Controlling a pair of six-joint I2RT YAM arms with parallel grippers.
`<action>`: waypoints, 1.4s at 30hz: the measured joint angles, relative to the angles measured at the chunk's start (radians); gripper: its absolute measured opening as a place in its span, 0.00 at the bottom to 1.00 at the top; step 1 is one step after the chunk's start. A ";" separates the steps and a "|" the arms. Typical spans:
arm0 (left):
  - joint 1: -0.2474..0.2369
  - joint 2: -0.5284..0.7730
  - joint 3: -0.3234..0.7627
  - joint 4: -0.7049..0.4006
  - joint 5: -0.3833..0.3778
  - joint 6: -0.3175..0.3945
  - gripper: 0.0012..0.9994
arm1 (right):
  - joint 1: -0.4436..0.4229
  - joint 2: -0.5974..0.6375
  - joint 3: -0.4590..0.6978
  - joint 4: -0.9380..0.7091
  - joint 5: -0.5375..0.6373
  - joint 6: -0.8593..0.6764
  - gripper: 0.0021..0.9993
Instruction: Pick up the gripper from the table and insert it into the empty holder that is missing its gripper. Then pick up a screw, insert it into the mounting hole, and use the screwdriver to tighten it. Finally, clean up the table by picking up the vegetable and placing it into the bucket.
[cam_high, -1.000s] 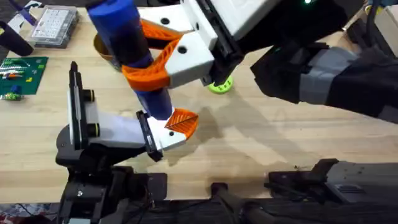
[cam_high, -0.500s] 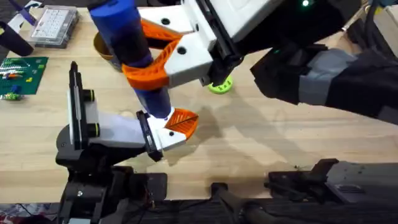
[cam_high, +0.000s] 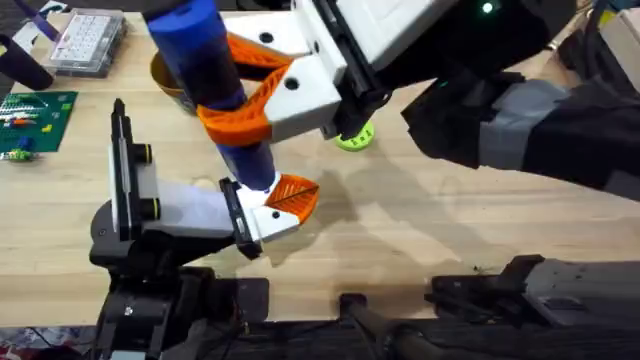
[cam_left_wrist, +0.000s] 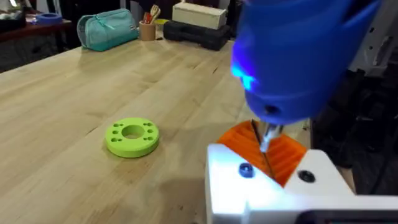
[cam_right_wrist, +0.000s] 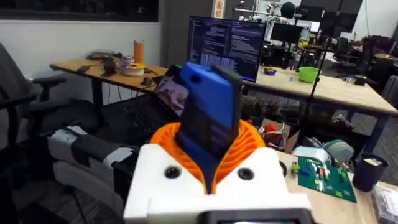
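Note:
My right gripper (cam_high: 228, 92) reaches across from the right, shut on the blue screwdriver (cam_high: 215, 70), which it holds nearly upright. The silver tip (cam_left_wrist: 265, 142) points down onto the white base of the small gripper (cam_high: 285, 205), close to a blue screw head (cam_left_wrist: 245, 169). That gripper's orange fin (cam_left_wrist: 280, 152) sticks out of the grey holder (cam_high: 185, 205), whose black bar (cam_high: 122, 165) is part of my left arm. The brown bucket (cam_high: 163, 78) peeks out behind the screwdriver. The vegetable is out of view. In the right wrist view the orange pads (cam_right_wrist: 249, 146) clasp the screwdriver (cam_right_wrist: 211, 112).
A bright green disc with holes (cam_high: 355, 137) (cam_left_wrist: 132, 137) lies right of the holder. A green circuit board (cam_high: 35, 120) and a clear parts box (cam_high: 88, 40) sit at the far left. The right arm's dark bulk covers the upper right. Open wood lies at the front right.

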 joint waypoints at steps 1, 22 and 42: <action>0.000 0.000 0.000 0.000 0.000 0.000 0.00 | 0.000 0.000 0.000 -0.001 0.000 -0.001 0.03; 0.000 0.000 0.000 0.000 0.000 0.000 0.00 | 0.000 0.035 0.000 -0.001 0.000 -0.011 0.03; 0.000 0.000 0.000 0.000 0.000 0.000 0.00 | 0.000 0.035 0.000 -0.001 0.000 -0.015 0.03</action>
